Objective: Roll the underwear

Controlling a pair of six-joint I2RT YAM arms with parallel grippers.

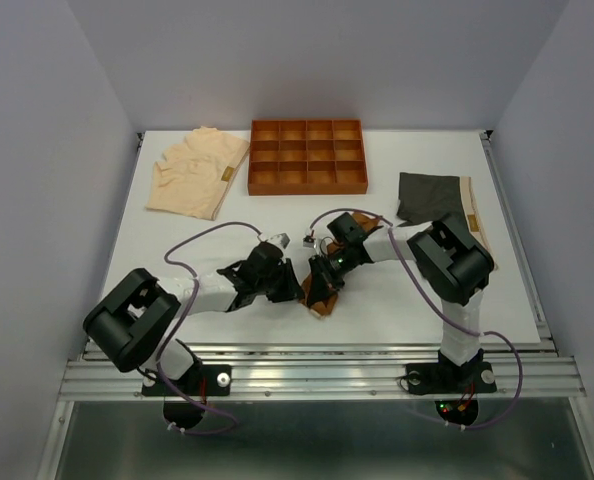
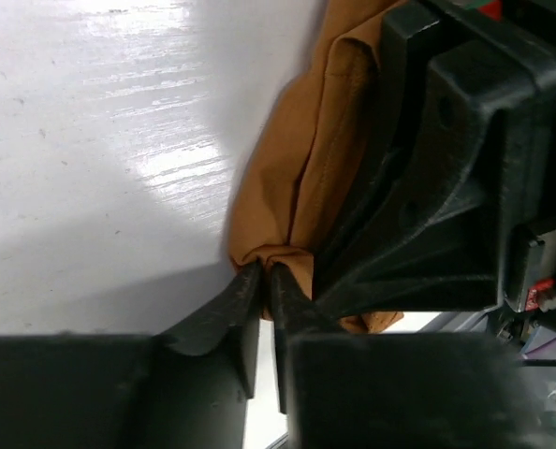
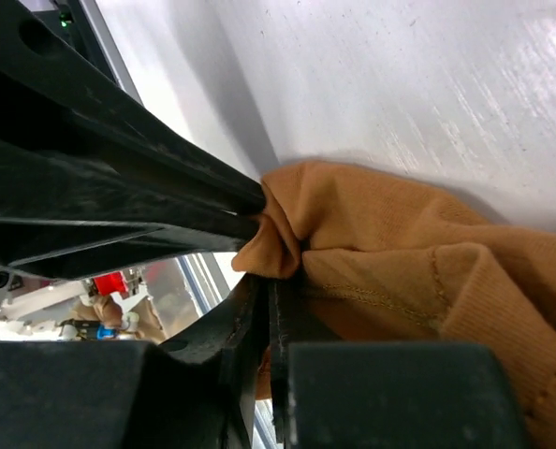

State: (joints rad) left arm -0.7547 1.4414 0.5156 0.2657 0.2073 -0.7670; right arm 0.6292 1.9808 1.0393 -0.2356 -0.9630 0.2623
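The rust-brown underwear [image 1: 322, 292] lies bunched at the table's near centre, between my two grippers. My left gripper [image 1: 295, 284] comes in from the left and is shut on a pinched corner of it [image 2: 287, 201], with its fingertips [image 2: 252, 277] closed on the fabric. My right gripper [image 1: 325, 272] comes in from the right and is shut on the same bunched end [image 3: 381, 253]. Both grippers meet at that end, almost touching. The pale peach underwear [image 1: 197, 170] lies flat at the far left. The dark grey-black underwear [image 1: 429, 198] lies flat at the right, behind my right arm.
An orange-brown tray [image 1: 307, 183] with grid compartments stands at the back centre. The right gripper's black body [image 2: 446, 187] fills the right of the left wrist view. The left gripper's fingers [image 3: 119, 187] cross the upper left of the right wrist view. A metal rail [image 1: 317, 350] runs along the table's near edge.
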